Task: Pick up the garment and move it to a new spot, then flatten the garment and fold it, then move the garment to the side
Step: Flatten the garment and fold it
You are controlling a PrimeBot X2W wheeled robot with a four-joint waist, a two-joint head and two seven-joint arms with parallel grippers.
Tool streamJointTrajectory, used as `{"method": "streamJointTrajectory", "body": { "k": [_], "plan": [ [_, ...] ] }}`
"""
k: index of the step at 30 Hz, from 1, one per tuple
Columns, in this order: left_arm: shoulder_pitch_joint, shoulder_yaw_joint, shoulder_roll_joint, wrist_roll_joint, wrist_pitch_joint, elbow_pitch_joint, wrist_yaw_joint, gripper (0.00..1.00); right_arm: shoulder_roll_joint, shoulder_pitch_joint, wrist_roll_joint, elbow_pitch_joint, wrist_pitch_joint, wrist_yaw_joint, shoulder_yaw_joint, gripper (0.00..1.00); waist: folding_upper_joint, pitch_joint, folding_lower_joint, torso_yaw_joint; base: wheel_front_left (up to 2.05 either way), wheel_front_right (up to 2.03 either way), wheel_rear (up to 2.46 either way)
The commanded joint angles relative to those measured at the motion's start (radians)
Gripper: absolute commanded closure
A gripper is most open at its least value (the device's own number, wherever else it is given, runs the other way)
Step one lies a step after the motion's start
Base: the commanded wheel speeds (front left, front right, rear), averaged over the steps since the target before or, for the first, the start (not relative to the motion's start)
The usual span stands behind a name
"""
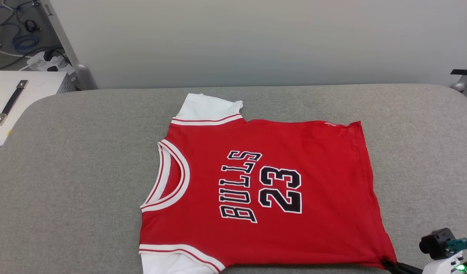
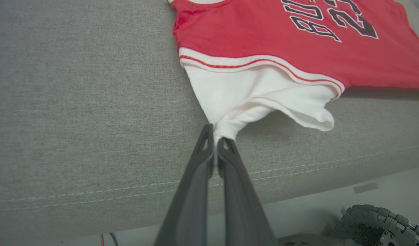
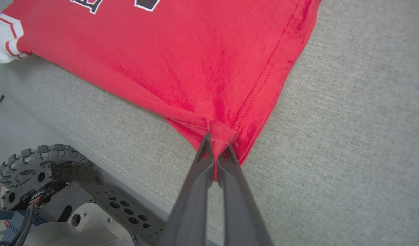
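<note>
Garment (image 1: pixel 317 160) flat, collar (image 1: pixel 168 179) leftward, hem (image 1: pixel 367 171) rightward, left gripper (image 2: pixel 216 135) tight on sleeve (image 2: pixel 250 95), right gripper (image 3: pixel 217 140) tight on corner (image 3: pixel 223 131)

A lab, by its cables (image 1: pixel 23 41) and power strip (image 1: pixel 47 62).

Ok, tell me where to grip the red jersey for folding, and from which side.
Grip the two near-edge ends, coming from the robot's side: the near white sleeve with the left hand, the near hem corner with the right hand. The jersey lies flat, collar left, so those ends span its length; both hands are shut there.
</note>
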Motion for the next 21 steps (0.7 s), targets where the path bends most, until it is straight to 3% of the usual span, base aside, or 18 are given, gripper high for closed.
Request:
{"method": "streamJointTrajectory", "body": {
  "k": [1, 8, 14, 20, 21],
  "plan": [
    [0.018, -0.002, 0.009, -0.006, 0.005, -0.007, 0.001, 1.00, -0.003, 0.020, -0.011, -0.004, 0.007, -0.001, -0.021, 1.00, 0.0000, -0.002, 0.0001, -0.001, 0.00, 0.00, 0.00],
    [-0.035, 0.002, 0.034, 0.044, -0.022, -0.019, 0.013, 1.00, 0.032, 0.068, -0.053, -0.029, 0.047, -0.001, -0.127, 1.00, 0.0000, 0.003, 0.0001, 0.004, 0.00, 0.00, 0.00],
    [-0.160, -0.008, 0.053, 0.082, -0.010, -0.018, -0.007, 1.00, 0.065, 0.055, -0.092, -0.066, 0.084, -0.001, -0.223, 1.00, 0.0000, 0.032, 0.0001, -0.010, 0.00, 0.00, 0.00],
    [-0.342, -0.013, 0.066, 0.108, 0.021, 0.014, -0.029, 1.00, 0.096, 0.009, -0.105, -0.091, 0.132, -0.001, -0.308, 1.00, 0.0000, 0.099, 0.0001, -0.026, 0.00, 0.00, 0.00],
    [-0.492, -0.044, 0.066, 0.122, 0.055, 0.063, -0.056, 1.00, 0.118, -0.043, -0.106, -0.096, 0.162, -0.001, -0.348, 1.00, 0.0000, 0.164, 0.0001, -0.040, 0.00, 0.00, 0.00]
  ]
}}
